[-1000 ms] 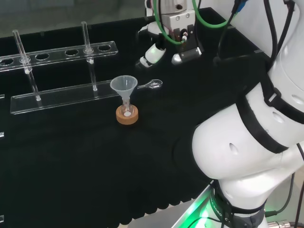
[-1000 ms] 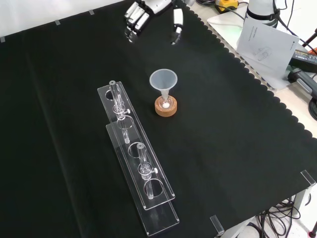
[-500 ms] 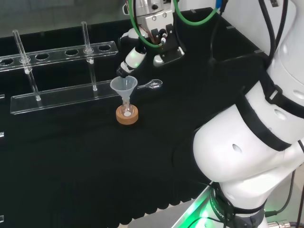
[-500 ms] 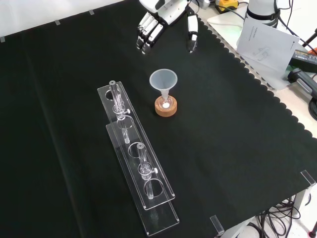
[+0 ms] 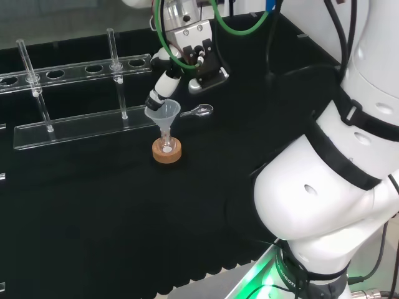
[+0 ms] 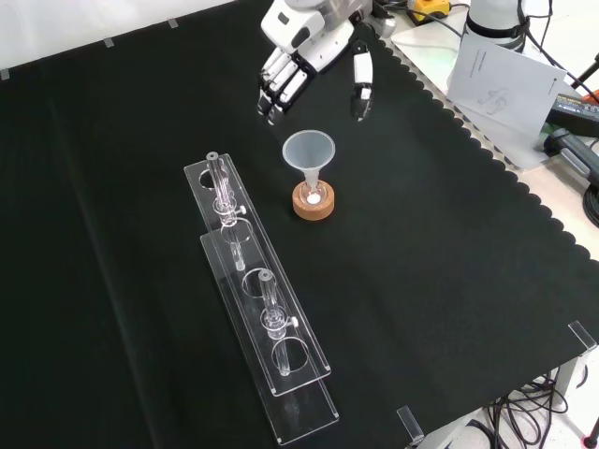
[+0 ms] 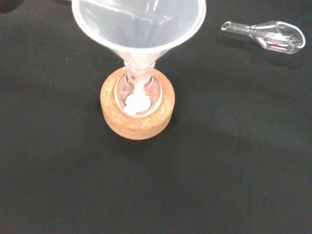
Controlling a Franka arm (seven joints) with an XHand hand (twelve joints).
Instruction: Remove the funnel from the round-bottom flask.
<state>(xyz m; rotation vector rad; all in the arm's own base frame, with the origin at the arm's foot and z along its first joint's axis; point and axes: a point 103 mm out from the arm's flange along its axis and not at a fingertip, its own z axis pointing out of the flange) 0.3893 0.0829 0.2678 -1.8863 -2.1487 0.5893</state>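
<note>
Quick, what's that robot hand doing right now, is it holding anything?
Hand: open and holding nothing, fingers straight, poised beside the clear plastic funnel that sits in the small round-bottom glass flask on its cork ring stand.

At the left of the head view we see a clear rack [image 5: 81, 124] standing on the black cloth [image 5: 93, 212], with two glass tubes [image 5: 116, 71] upright in it. Right of centre, a small clear glass piece [image 5: 201, 111] lies on its side. At the front view's upper right, a paper sheet [image 6: 501, 79] lies off the cloth.
</note>
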